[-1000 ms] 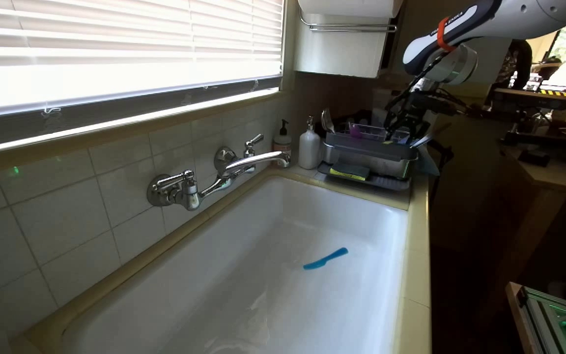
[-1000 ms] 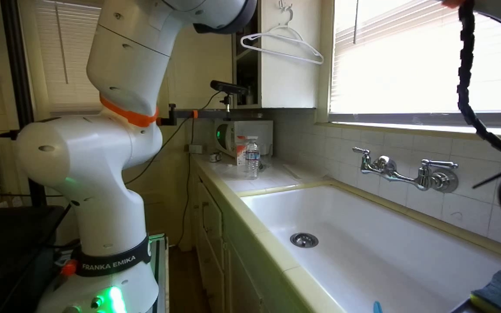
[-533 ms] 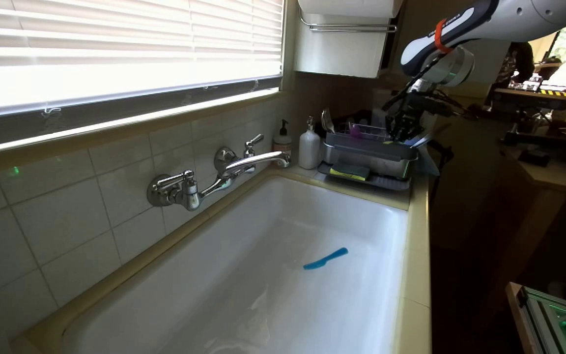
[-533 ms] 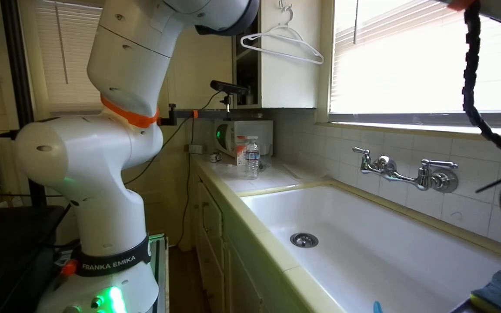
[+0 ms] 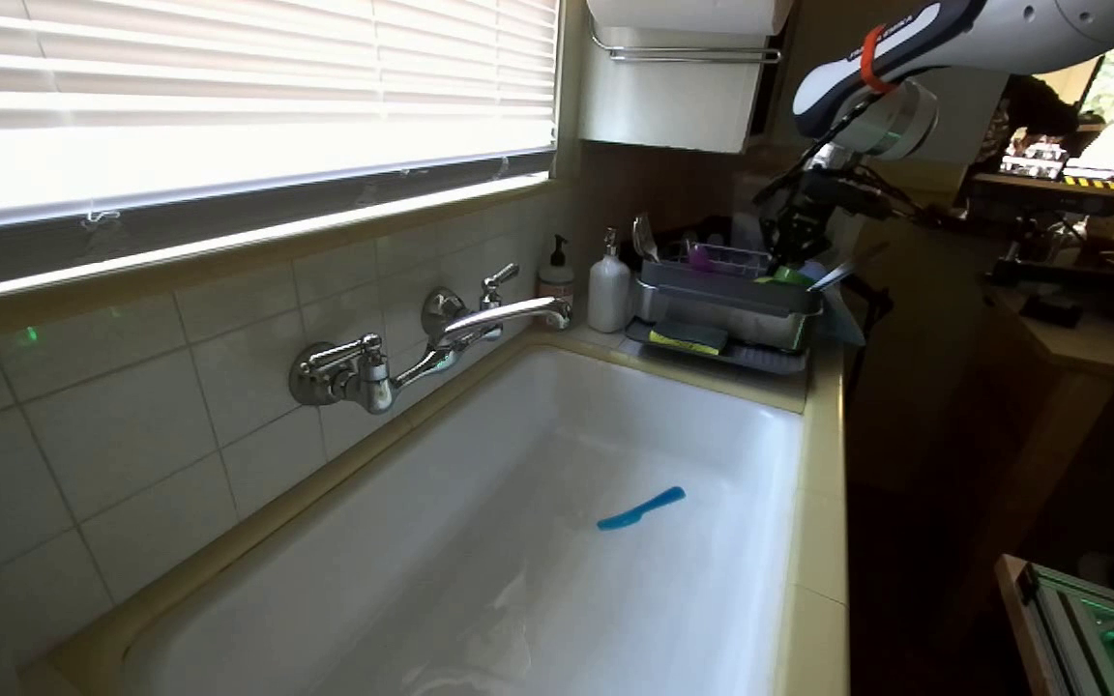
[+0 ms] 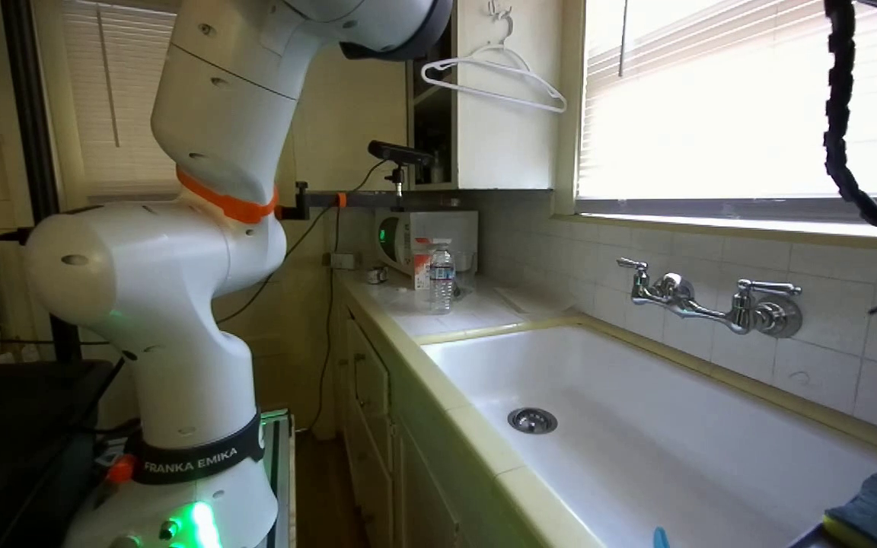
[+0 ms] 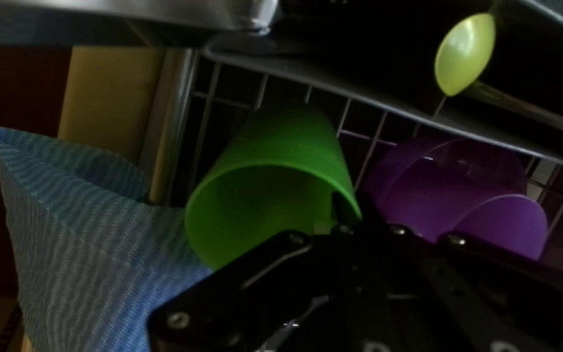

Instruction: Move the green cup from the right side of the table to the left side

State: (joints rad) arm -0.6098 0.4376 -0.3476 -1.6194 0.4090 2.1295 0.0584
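Note:
The green cup [image 7: 286, 142] lies in the dish rack with its mouth toward the wrist camera. My gripper [image 7: 359, 208] is shut on the cup's wall at the rim, one dark finger inside the mouth and one outside. A bit of the cup [image 5: 790, 276] shows green beneath the gripper [image 5: 781, 259] in an exterior view, at rack height. The table is the long white sink basin [image 5: 480, 570], in front of the rack, seen in both exterior views. In an exterior view the gripper and cup are out of the picture.
A purple cup [image 7: 438, 195] sits right beside the gripper in the wrist view; a striped blue cloth [image 7: 100, 244] hangs on the opposite side. The rack [image 5: 731, 295] also holds cutlery. A blue knife [image 5: 641, 508] lies in the basin. The faucet [image 5: 499, 314] juts over it; soap bottles [image 5: 608, 290] stand behind.
The jaws have come together on the green cup's rim. My gripper has risen slightly, and green now shows below it where none showed before. The arm's cable shifted in an exterior view.

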